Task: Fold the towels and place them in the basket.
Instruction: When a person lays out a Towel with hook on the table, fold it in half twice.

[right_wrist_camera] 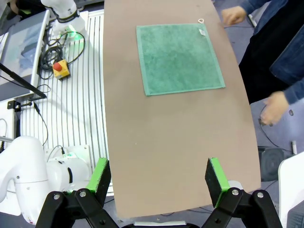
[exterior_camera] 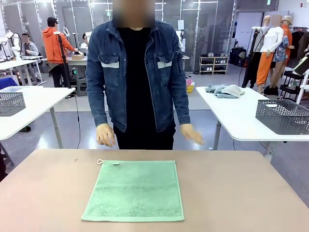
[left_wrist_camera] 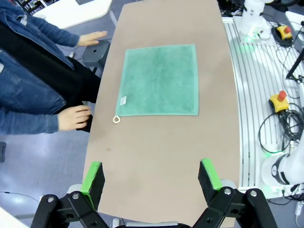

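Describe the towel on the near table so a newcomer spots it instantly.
On the tan tabletop before the person in a denim jacket lies a mint green terry towel, spread flat. A white loop at its far left corner sets it apart.

Towel [exterior_camera: 133, 191]: plain mint green, terry texture; white corner loop [exterior_camera: 100, 162], small white tag [exterior_camera: 116, 163]. Table [exterior_camera: 241, 193]: uniform tan. Left gripper [left_wrist_camera: 151, 167] and right gripper [right_wrist_camera: 158, 165]: black, bright green pads. Jacket [exterior_camera: 106, 53]: dark blue denim. Shirt [exterior_camera: 137, 72]: black. Side table [exterior_camera: 231, 113]: white.
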Robot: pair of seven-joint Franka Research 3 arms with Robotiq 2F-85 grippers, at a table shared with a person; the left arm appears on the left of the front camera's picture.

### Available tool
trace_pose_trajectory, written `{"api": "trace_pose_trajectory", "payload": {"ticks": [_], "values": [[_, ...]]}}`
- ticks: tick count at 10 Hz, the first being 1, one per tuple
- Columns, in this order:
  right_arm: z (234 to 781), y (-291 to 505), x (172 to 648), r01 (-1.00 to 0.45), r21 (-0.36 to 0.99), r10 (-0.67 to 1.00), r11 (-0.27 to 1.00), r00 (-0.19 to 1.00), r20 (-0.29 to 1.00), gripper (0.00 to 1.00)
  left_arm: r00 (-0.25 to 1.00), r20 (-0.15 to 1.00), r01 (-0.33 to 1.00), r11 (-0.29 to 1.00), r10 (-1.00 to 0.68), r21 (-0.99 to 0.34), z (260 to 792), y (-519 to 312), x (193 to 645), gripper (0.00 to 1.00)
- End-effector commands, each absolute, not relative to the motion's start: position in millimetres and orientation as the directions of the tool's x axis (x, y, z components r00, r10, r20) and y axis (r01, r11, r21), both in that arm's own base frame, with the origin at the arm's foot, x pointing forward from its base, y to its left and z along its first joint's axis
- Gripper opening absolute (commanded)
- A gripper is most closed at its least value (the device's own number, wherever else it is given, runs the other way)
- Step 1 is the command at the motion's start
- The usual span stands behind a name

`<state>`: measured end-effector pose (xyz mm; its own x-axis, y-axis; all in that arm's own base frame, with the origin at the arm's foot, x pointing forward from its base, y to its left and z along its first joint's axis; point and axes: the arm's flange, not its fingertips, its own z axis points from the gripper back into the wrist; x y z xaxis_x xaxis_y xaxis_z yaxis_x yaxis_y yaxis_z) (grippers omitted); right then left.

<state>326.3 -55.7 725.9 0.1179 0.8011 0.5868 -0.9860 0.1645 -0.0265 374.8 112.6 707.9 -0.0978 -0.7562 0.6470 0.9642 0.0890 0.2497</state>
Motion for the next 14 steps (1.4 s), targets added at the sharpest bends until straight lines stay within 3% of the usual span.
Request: {"api": "trace_pose_trajectory", "payload": {"ticks": [1, 10, 12, 14], "values": [[726, -57, 325, -0.986, -0.023, 0.794, 0.163, 0.118, 0.597, 1.00, -0.099, 0.652, 0.963, 0.091, -0.752, 0.252, 708, 112, 375, 1.00], [726, -57, 325, -0.986, -0.023, 0.794, 0.163, 0.118, 0.597, 1.00, -0.098, 0.647, 0.964, 0.089, -0.756, 0.250, 708, 113, 375, 1.00], [725, -37, 326, -0.988, -0.026, 0.835, 0.152, 0.114, 0.538, 1.00, -0.072, 0.520, 0.966, 0.070, -0.851, 0.249, 708, 82, 369, 1.00], [714, 31, 333, -0.982, -0.014, 0.902, 0.186, 0.165, 0.399, 1.00, -0.088, 0.369, 0.974, -0.003, -0.925, 0.225, 695, 12, 366, 1.00]]}}
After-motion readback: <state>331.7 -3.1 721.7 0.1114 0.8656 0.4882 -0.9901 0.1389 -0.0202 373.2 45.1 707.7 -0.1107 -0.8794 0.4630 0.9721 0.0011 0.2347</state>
